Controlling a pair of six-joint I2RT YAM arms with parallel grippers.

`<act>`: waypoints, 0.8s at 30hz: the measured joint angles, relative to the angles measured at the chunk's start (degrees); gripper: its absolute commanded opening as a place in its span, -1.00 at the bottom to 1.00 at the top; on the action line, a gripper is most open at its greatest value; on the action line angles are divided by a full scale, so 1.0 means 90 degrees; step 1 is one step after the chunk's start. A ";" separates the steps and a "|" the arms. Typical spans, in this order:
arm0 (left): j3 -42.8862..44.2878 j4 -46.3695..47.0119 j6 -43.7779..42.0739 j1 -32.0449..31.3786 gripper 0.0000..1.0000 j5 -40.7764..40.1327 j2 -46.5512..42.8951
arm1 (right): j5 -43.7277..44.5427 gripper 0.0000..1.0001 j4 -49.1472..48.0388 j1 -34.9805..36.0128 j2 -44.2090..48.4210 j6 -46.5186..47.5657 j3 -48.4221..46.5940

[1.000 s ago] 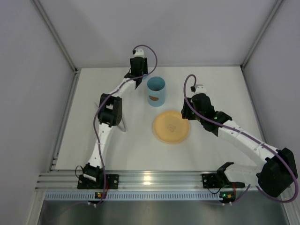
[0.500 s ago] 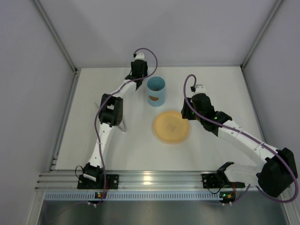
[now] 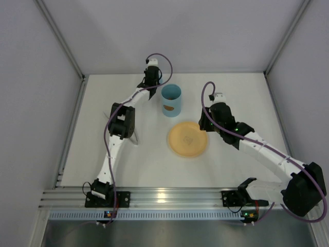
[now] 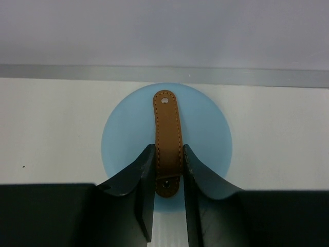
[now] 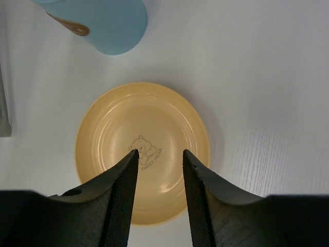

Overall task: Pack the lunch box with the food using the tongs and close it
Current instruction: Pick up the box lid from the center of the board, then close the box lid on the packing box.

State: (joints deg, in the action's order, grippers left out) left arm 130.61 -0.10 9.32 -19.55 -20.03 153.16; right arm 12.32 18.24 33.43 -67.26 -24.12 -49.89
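A: What stands around the plate (image 3: 180,145)?
B: The lunch box (image 3: 171,100) at 11 o'clock, the right arm (image 3: 259,147) from 2 to 4 o'clock.
A: And free passage?
B: At 6 to 8 o'clock, bare table (image 3: 154,167).

We seem to be in a lab test cell, not a home: plain grey walls (image 3: 180,36) on metal posts (image 3: 59,38) box in a white table (image 3: 247,92), with robot arms (image 3: 115,128) bolted to an aluminium rail (image 3: 169,196) at its near edge.

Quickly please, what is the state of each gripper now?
Left gripper: closed on the brown strap of the blue lid.
Right gripper: open, empty, above the yellow plate.
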 measured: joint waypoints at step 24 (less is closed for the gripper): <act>-0.1382 -0.0408 0.0384 -0.0444 -1.00 -0.0279 -0.2873 | 0.0061 -0.22 0.0024 -0.0002 0.0695 -0.0119 0.0296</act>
State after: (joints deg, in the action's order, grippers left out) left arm 118.17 -3.77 12.78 -23.55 -22.55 127.31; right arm 12.86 18.46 33.41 -61.01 -25.19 -47.22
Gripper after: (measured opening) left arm 0.287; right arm 0.386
